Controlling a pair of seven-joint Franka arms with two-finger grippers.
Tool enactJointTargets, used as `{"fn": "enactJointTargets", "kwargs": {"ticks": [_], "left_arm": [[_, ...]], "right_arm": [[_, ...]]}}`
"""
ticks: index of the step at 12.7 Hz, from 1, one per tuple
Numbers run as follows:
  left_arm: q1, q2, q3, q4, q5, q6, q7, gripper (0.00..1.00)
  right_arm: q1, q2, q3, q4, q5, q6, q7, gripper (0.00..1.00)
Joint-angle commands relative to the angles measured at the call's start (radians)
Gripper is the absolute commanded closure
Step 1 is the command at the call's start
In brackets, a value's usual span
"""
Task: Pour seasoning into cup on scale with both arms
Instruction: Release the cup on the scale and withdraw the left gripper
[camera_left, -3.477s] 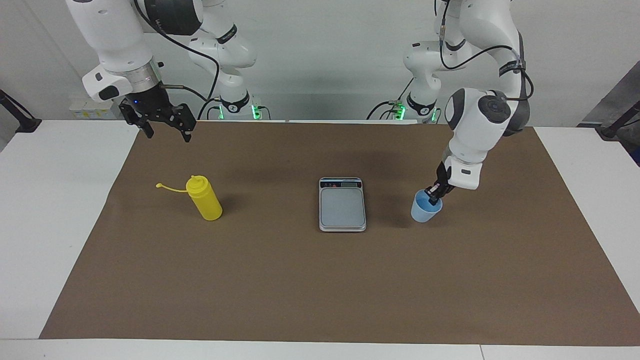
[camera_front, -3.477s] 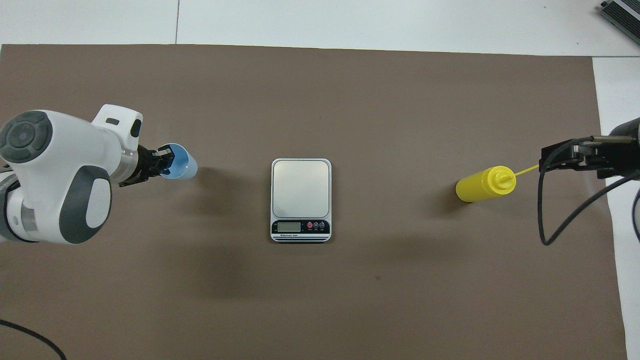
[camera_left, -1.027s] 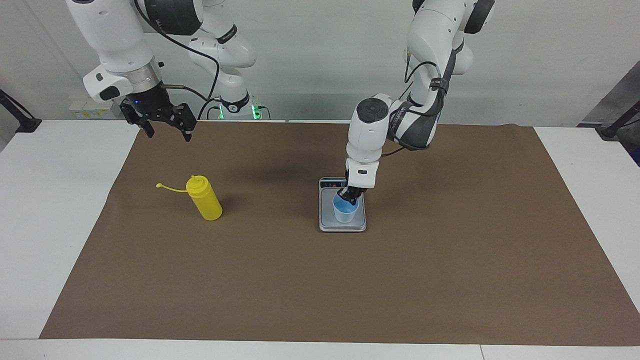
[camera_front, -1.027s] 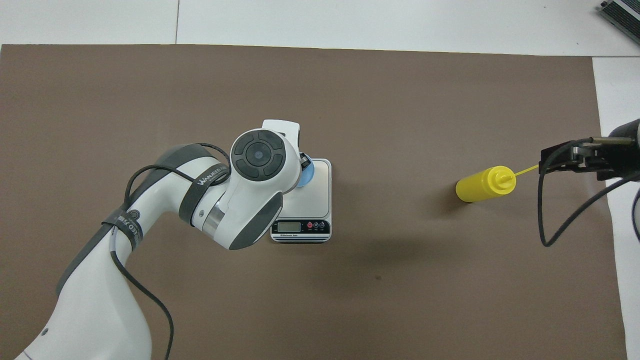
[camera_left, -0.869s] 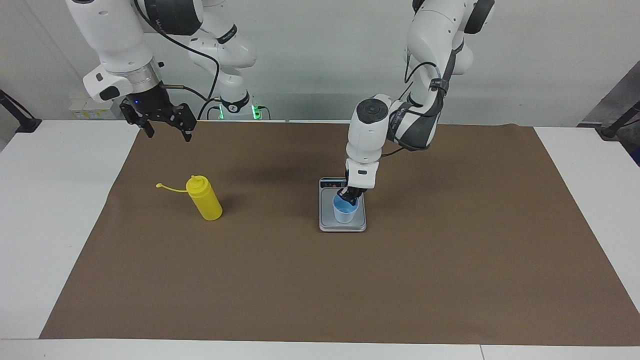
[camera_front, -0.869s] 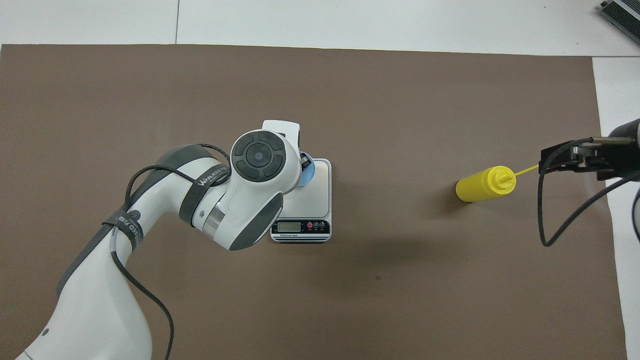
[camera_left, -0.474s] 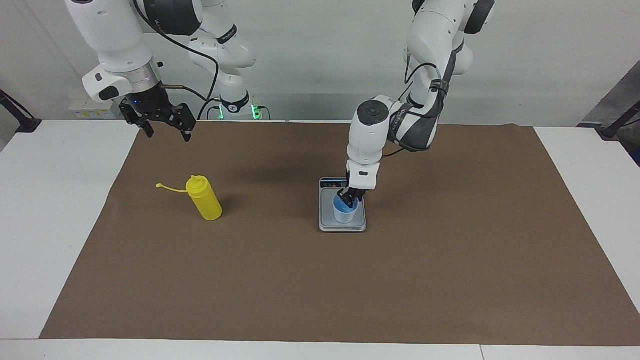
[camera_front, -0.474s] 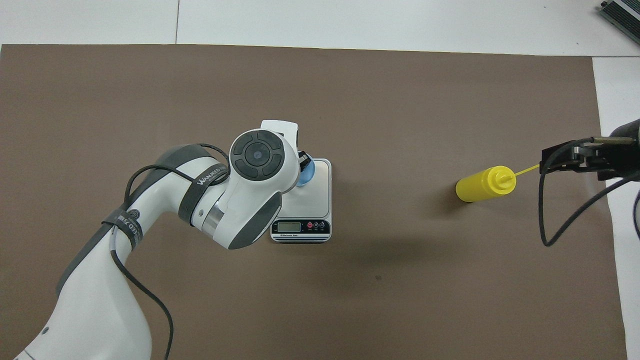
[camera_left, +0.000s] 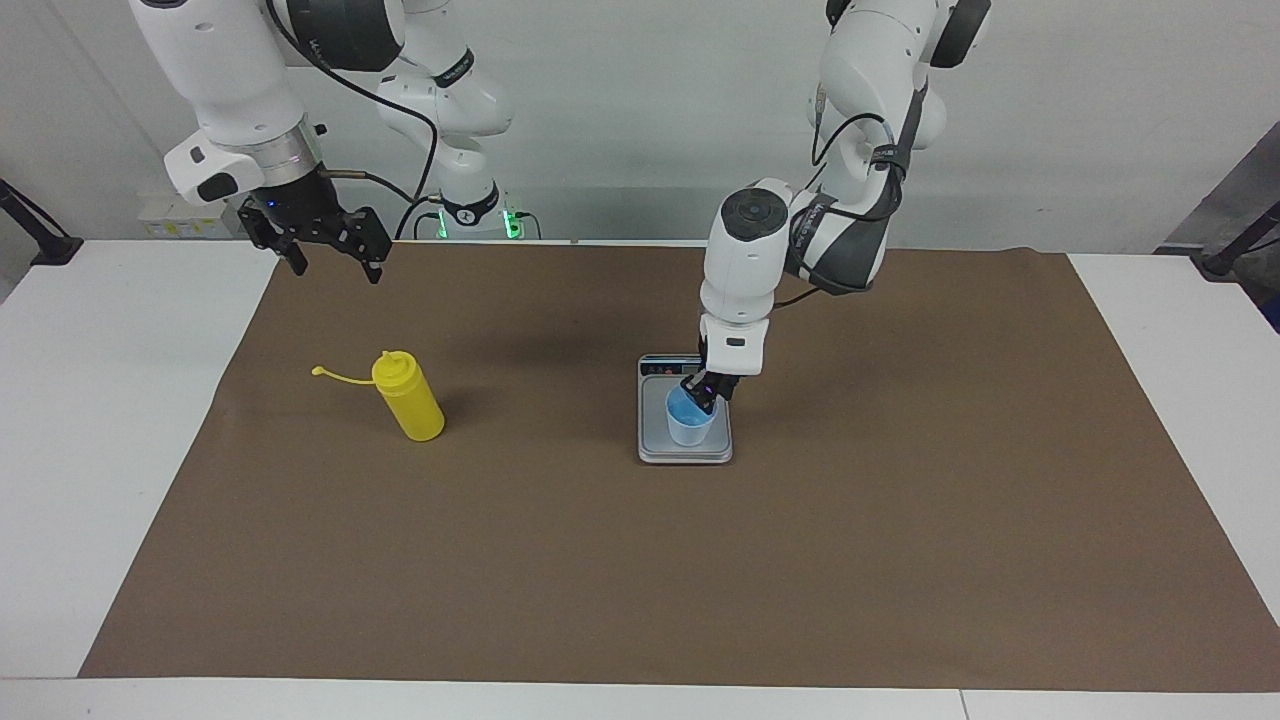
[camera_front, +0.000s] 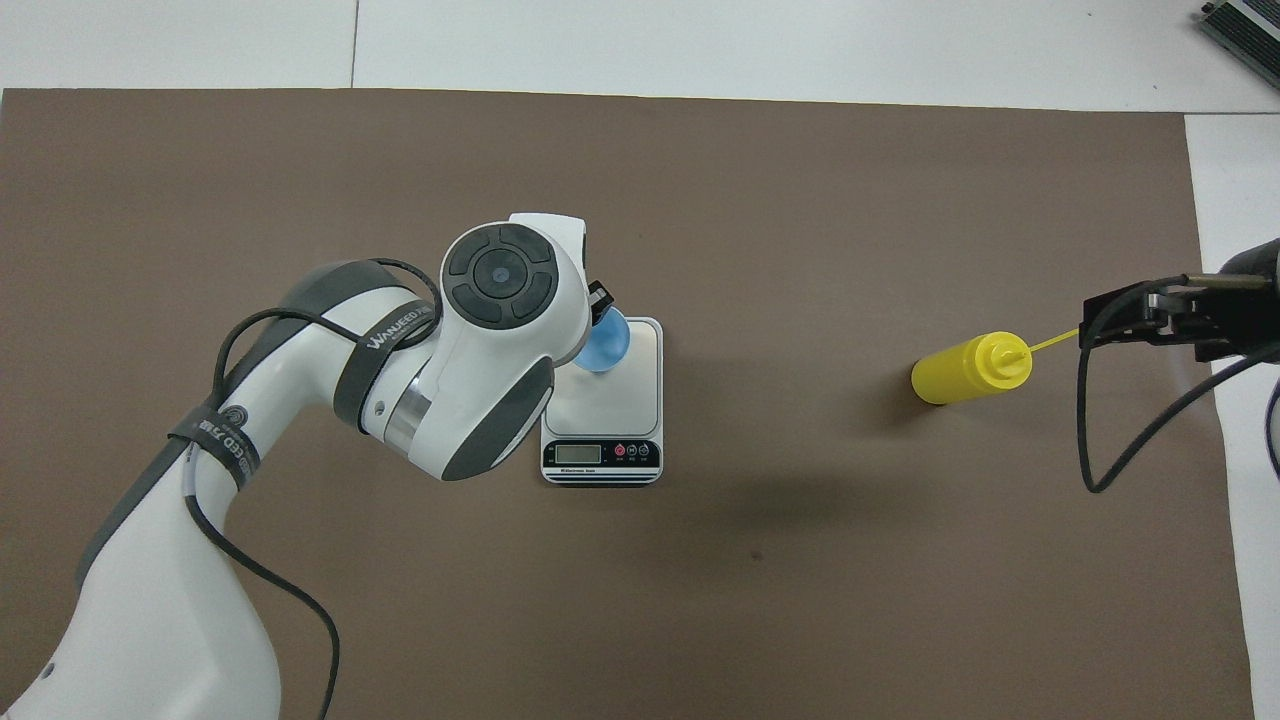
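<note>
The left gripper (camera_left: 705, 392) is at the rim of the light-blue cup (camera_left: 690, 425), on the side toward the robots. The left arm's wrist stands a little higher than a second ago, and in the overhead view it now covers less of the cup's mouth. Whether the gripper has let go of the rim I cannot tell. The cup has not moved in that second. It stands upright on the platform of the digital kitchen scale (camera_left: 685, 456), at the end away from the display strip. I judge the placing step done or nearly done, with the left arm starting to back off.

The right gripper (camera_left: 330, 255) has not moved. It waits with its jaws spread, empty, over the brown mat's edge by the robots.

The yellow squeeze bottle (camera_left: 408, 400) stands untouched toward the right arm's end of the table. Its small cap (camera_left: 318, 371) is off the nozzle and hangs out on its tether.

The cup looks empty. The bottle is opaque, so its fill is hidden. Pouring has not begun.
</note>
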Motion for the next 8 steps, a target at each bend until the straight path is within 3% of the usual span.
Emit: {"fn": "enactJointTargets", "kwargs": {"ticks": [1,6,8], "left_arm": [[0.028,-0.004,-0.006,0.056,0.005,-0.081,0.011,0.59],[0.123,-0.001,-0.009,0.17,-0.116,-0.182,0.101,0.61],[0.161,-0.006,-0.015,0.173,-0.13,-0.242,0.214,0.64]], "right_arm": [[-0.012,-0.008,0.006,-0.012,0.015,0.005,0.005,0.0],[-0.016,-0.012,0.006,-0.027,0.015,0.024,-0.016,0.0],[-0.032,-0.033,0.001,-0.081,0.017,0.074,-0.135,0.0]]}}
